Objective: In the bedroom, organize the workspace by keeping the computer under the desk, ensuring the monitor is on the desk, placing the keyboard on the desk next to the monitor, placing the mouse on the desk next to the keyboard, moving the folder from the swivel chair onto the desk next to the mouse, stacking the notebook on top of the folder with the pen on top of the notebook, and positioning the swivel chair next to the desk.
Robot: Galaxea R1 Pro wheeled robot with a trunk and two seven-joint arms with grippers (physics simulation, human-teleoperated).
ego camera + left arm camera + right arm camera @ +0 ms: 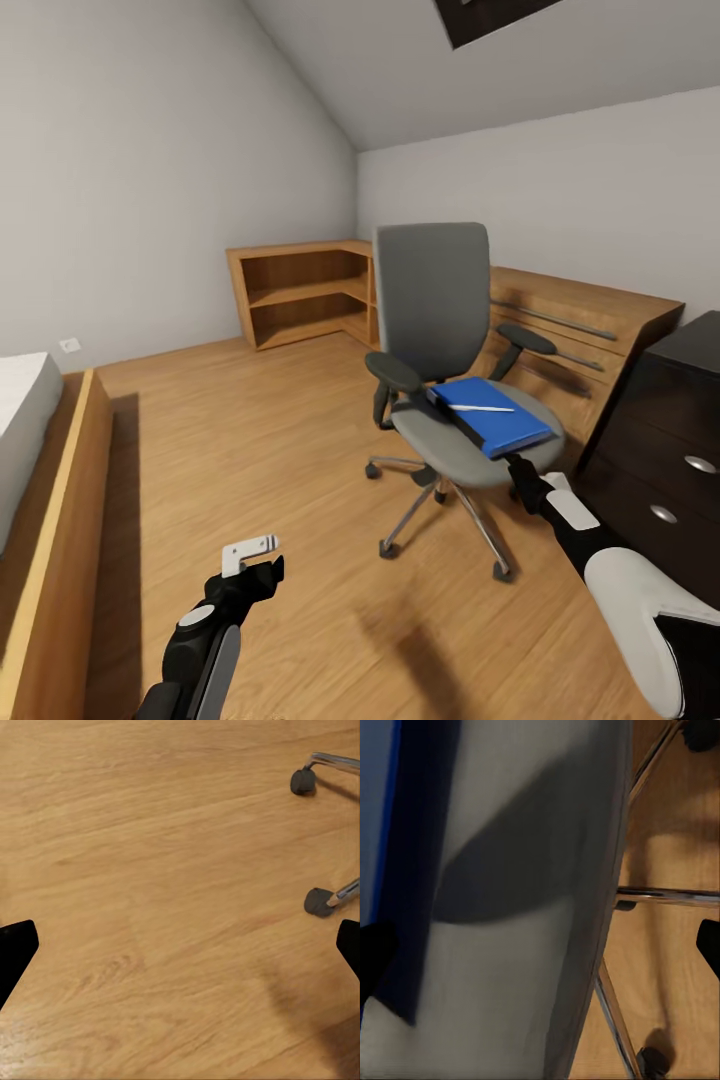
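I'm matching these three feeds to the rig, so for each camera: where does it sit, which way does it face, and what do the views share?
Head view: on the robot's head, facing forward and down at the swivel chair carrying the blue folder and pen; left gripper and right arm visible.
Left wrist view: on the left arm, facing down at the wood floor; dark fingertips at the edges.
Right wrist view: on the right arm, close over the chair's seat edge; two fingertips show.
Shared: all three catch the chair's chrome legs and casters.
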